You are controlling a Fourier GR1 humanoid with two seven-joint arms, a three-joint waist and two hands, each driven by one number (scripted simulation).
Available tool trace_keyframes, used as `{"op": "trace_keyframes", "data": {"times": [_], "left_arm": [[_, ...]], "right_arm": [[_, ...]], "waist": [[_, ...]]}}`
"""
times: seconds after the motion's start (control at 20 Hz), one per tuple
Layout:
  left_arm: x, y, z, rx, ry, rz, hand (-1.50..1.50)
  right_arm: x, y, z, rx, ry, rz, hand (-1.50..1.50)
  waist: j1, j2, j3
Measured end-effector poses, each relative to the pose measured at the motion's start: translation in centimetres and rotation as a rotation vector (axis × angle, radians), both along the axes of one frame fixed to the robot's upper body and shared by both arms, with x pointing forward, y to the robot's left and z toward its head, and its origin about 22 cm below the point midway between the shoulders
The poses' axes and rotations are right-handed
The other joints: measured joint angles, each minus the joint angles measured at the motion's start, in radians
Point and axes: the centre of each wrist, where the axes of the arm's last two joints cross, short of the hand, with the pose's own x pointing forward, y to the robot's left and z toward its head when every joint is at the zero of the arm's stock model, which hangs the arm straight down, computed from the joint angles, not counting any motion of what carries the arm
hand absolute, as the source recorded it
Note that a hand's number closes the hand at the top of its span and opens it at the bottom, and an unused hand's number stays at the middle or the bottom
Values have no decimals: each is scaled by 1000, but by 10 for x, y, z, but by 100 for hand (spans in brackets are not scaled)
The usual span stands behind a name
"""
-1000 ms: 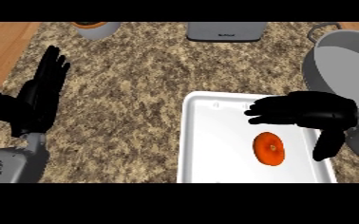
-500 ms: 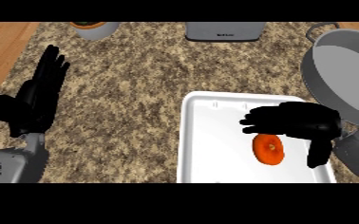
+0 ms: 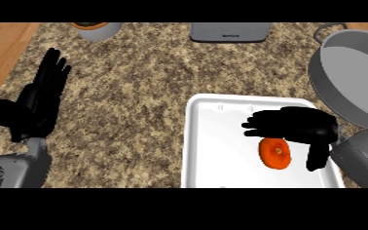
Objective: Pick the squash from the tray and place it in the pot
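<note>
An orange squash (image 3: 276, 153) lies on the white tray (image 3: 215, 141) at the lower right. My right hand (image 3: 298, 126) hovers over the tray just behind the squash, fingers spread toward the left and thumb hanging down beside the squash's right side; it holds nothing. The grey pot (image 3: 343, 75) stands at the right edge, partly out of view. At the left edge my left hand (image 3: 39, 100) rests open with its fingers pointing up.
A grey appliance (image 3: 230, 31) sits at the back centre. A small grey pot with something orange and green in it (image 3: 95, 29) stands at the back left. The speckled counter (image 3: 137, 87) stretches between my hands; wood shows at the far left.
My right hand has come down and toward me over the tray, closing in on the squash. The squash, the tray and my left hand have stayed where they were.
</note>
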Motion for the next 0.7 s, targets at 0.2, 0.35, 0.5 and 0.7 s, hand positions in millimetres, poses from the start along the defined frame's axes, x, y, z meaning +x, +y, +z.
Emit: {"op": "trace_keyframes", "data": {"times": [0.2,0.35,0.5,0.7], "left_arm": [[-4,-6,5,1,1,1,0],[-2,-6,2,2,0,2,0],[1,-1,4,2,-4,1,0],[0,0,5,3,-8,0,0]], "right_arm": [[0,6,-16,-11,1,-6,-150],[-1,11,-28,-24,-1,-13,-150],[2,9,-36,-35,0,-26,-150],[-1,17,-39,-48,-20,29,150]], "waist": [[2,0,0],[1,0,0],[1,0,0],[2,0,0]]}}
